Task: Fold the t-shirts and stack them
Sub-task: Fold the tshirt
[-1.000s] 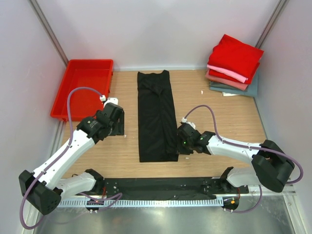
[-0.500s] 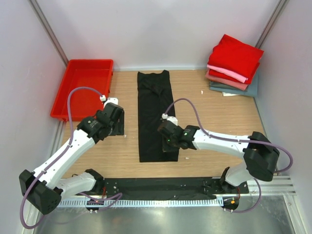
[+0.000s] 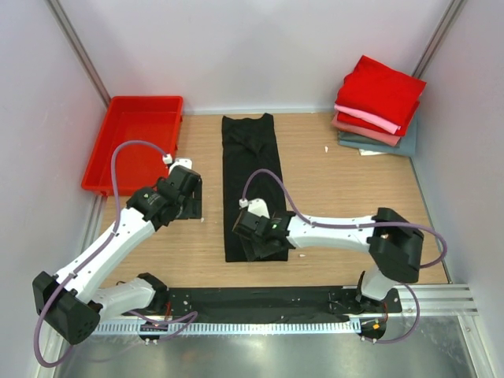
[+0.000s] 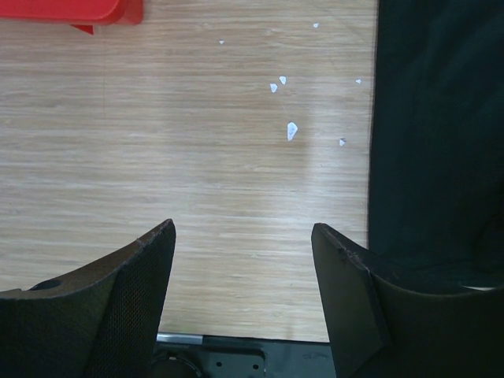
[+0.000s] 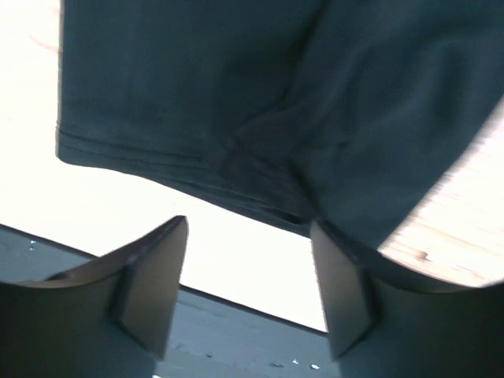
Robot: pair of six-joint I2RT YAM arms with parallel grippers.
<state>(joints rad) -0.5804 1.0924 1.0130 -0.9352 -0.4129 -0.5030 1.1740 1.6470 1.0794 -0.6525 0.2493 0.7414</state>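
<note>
The black t-shirt lies as a long narrow strip down the middle of the table. Its near end is rumpled under my right gripper. In the right wrist view the shirt's hem hangs just beyond my open right gripper, with nothing between the fingers. The left gripper hovers open over bare wood left of the shirt. In its wrist view the left gripper is empty and the shirt's edge runs along the right. Folded red, pink, dusty-rose and grey-teal t-shirts are stacked at the back right.
A red plastic tray sits at the back left corner. Small white specks lie on the wood near the left gripper. Walls close in both sides, and a dark base rail runs along the near edge.
The right arm has swept left across the shirt's near end, and its jaws have gone from shut to open. The cloth there is now bunched. The left arm has not moved.
</note>
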